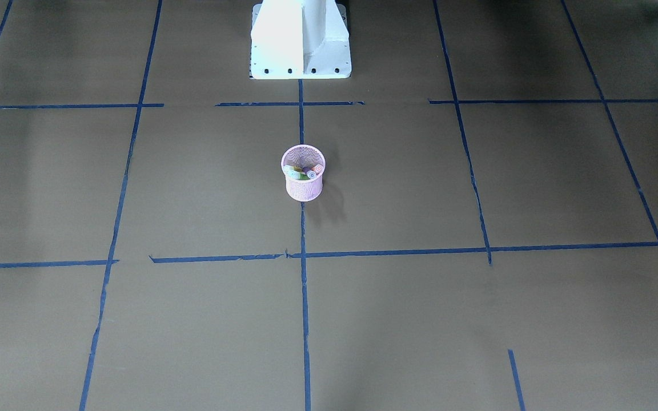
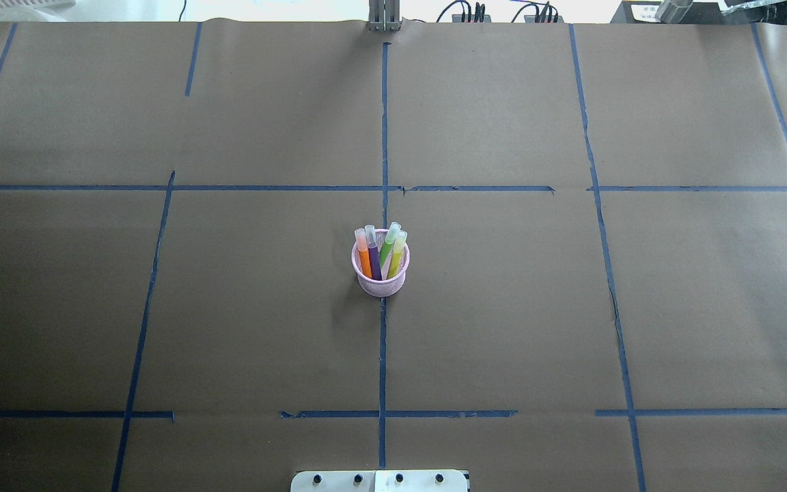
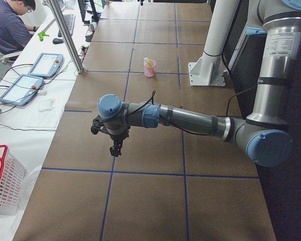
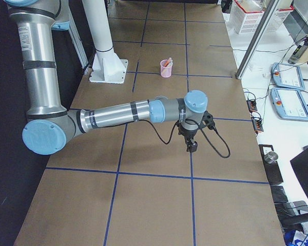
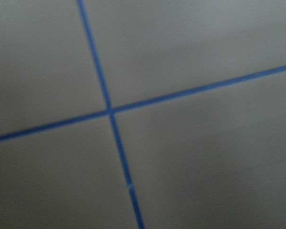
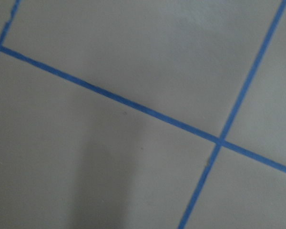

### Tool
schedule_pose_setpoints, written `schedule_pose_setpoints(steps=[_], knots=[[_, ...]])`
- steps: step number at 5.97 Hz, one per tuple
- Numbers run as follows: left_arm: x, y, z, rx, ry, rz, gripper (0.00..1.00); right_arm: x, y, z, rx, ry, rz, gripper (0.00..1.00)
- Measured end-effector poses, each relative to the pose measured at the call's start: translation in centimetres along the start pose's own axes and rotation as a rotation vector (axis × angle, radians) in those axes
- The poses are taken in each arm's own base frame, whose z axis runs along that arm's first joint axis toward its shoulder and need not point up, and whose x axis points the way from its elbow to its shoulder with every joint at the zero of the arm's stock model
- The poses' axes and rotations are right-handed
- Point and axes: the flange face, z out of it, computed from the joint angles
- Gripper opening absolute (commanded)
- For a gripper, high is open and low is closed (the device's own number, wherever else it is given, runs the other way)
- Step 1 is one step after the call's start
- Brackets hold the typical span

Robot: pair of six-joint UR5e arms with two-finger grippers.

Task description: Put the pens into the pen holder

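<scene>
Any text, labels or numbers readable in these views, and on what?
Nothing is legible.
Print on the white label at the overhead view's top edge: too small.
Screens of the teach pendants: too small.
The pens and pen holder show no markings.

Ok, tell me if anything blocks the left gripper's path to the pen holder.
Nothing visible does. In the left side view only bare table lies between the left gripper and the pen holder, and the pens already stand inside it.

obstacles: pen holder [image 2: 381, 283] mid-table, pens [image 2: 374, 258] fill its mouth | room: bare table [image 2: 503, 307] all round
</scene>
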Motion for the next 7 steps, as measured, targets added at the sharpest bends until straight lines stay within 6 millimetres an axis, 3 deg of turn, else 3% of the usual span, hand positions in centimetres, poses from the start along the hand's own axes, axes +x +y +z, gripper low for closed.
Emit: schedule_pose_setpoints(steps=[1,3,7], knots=[[-1.3,1.6,0.9,-0.011,-0.004,-0.019,1.0,2.4,3.9,0.8,-0.017,-0.004,0.046,1.0],[-2.0,2.7,1.4,-0.018,-0.031,-0.024,1.0,3.8,7.5,2.2,-0.046,-0.013,0.098,1.0],[-2.3,3.9,1.7,-0.025,-0.038,-0.029,1.0,4.4,9.3,3.0,-0.064,-0.02,0.125,1.0]])
